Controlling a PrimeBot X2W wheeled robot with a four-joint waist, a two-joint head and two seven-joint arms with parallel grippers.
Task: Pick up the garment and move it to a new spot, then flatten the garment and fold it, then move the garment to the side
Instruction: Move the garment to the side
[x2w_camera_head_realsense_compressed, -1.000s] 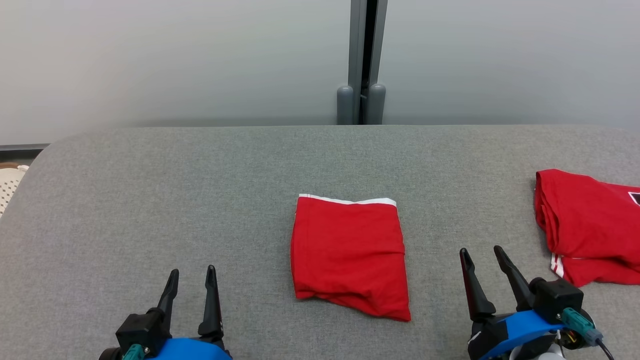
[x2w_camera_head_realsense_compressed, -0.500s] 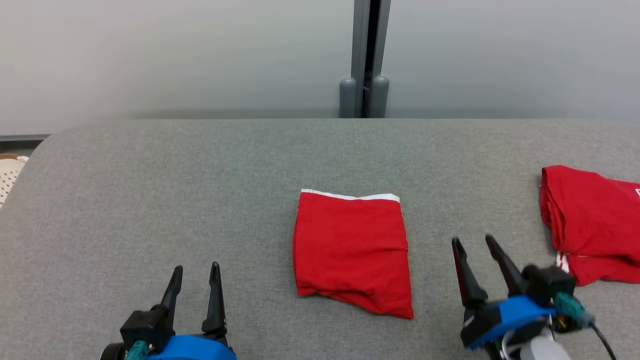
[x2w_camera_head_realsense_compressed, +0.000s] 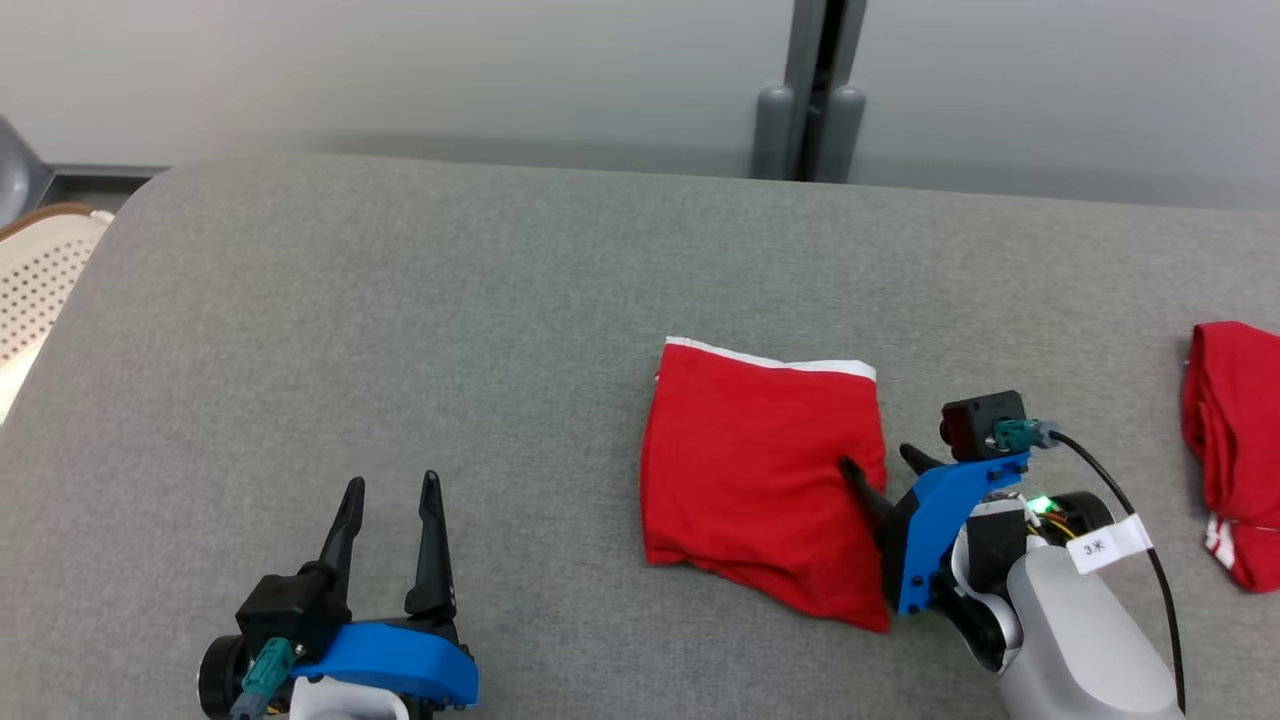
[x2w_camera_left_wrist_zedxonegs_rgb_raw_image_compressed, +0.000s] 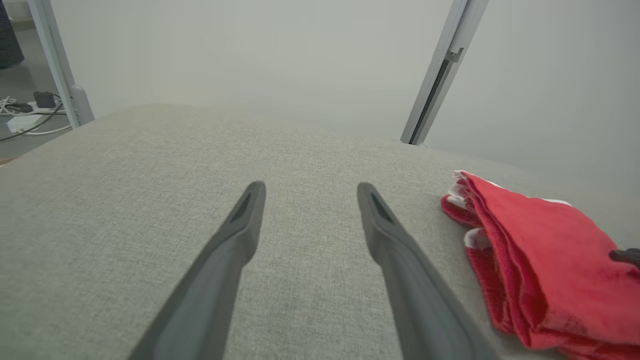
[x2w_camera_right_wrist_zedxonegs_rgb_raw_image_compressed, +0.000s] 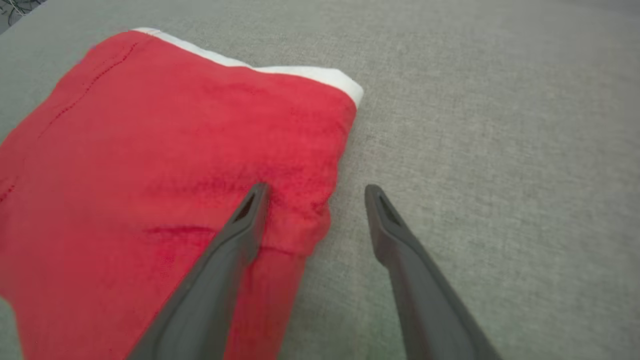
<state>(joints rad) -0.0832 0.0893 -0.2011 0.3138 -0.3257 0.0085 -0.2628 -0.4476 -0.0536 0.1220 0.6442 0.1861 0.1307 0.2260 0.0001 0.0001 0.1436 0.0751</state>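
Grey table (x2w_camera_head_realsense_compressed: 400, 300) holds two red garments: folded garment (x2w_camera_head_realsense_compressed: 750, 480) at centre, second garment (x2w_camera_head_realsense_compressed: 1235, 430) far right. Two claws gape, both empty: right claw (x2w_camera_head_realsense_compressed: 878, 457) straddles the folded garment's edge, left claw (x2w_camera_head_realsense_compressed: 392, 482) hovers well apart.

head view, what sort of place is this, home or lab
Most likely a lab or office test bay, not a home: a wide grey fabric-covered table, pale partition panels joined by a grey metal post behind it, and loose cables on the floor in the left wrist view.

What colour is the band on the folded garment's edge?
The band is white; the right wrist view shows it best.
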